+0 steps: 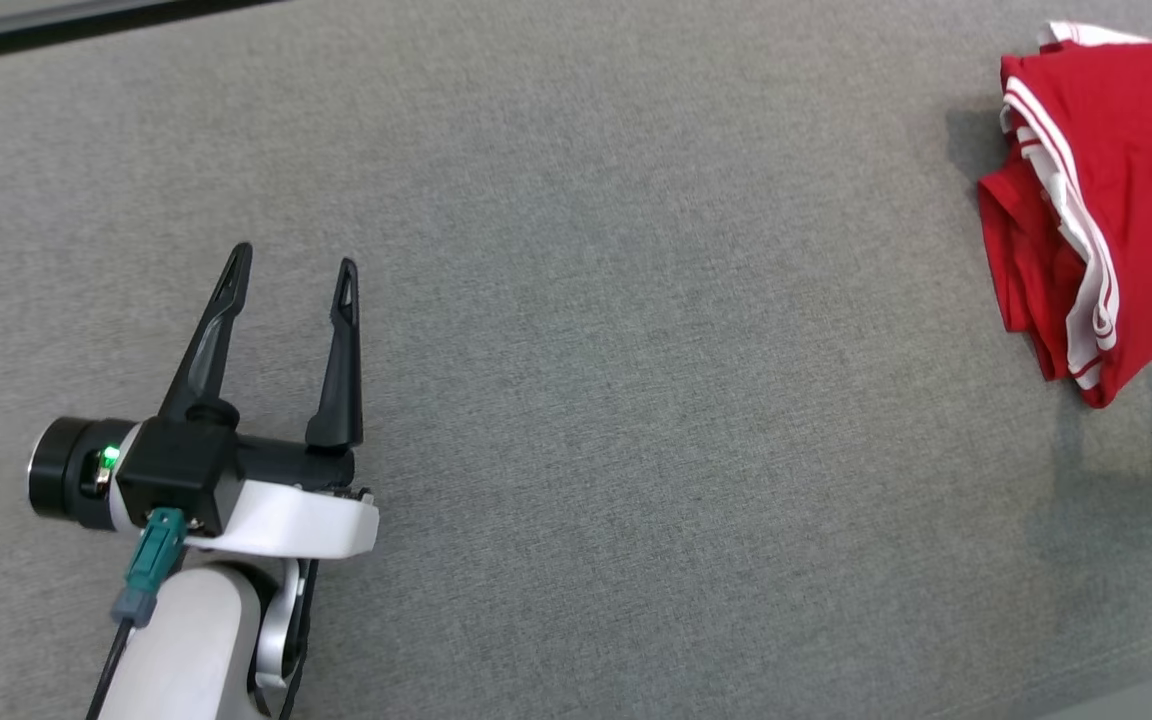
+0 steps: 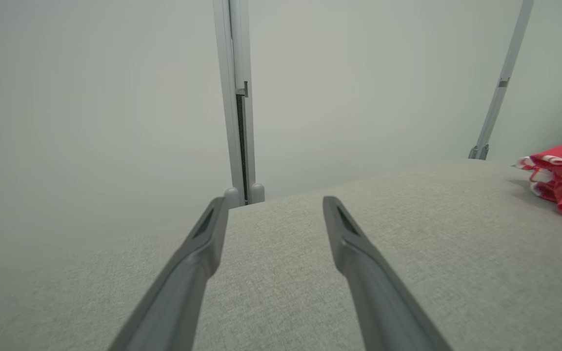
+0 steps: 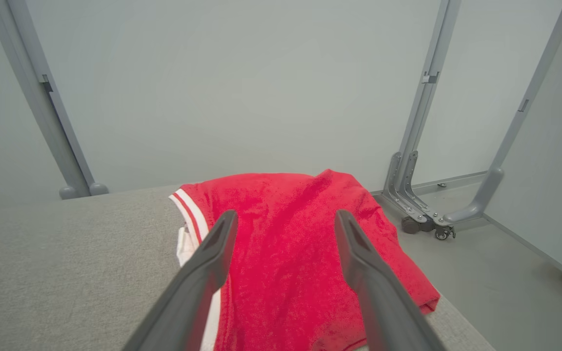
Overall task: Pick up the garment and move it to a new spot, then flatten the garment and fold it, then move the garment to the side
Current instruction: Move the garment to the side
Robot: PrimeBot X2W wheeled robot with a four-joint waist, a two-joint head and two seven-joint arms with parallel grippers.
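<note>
Garment (image 1: 1126, 150) lying at 2 o'clock on surface (image 1: 636, 350).
Left tool (image 1: 293, 258) at 8 o'clock, fingers apart; right tool (image 3: 285, 217) apart above it.

Everything is evenly, brightly lit. A soft shadow is thrown beside the garment (image 1: 1126, 150) on the grey surface (image 1: 576, 400). Fingers (image 2: 373, 297) are blurred near the wrist lenses.

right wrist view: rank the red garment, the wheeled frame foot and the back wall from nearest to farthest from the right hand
1. red garment, directly below the right hand
2. wheeled frame foot, on the floor, right side
3. back wall, behind it all
</note>
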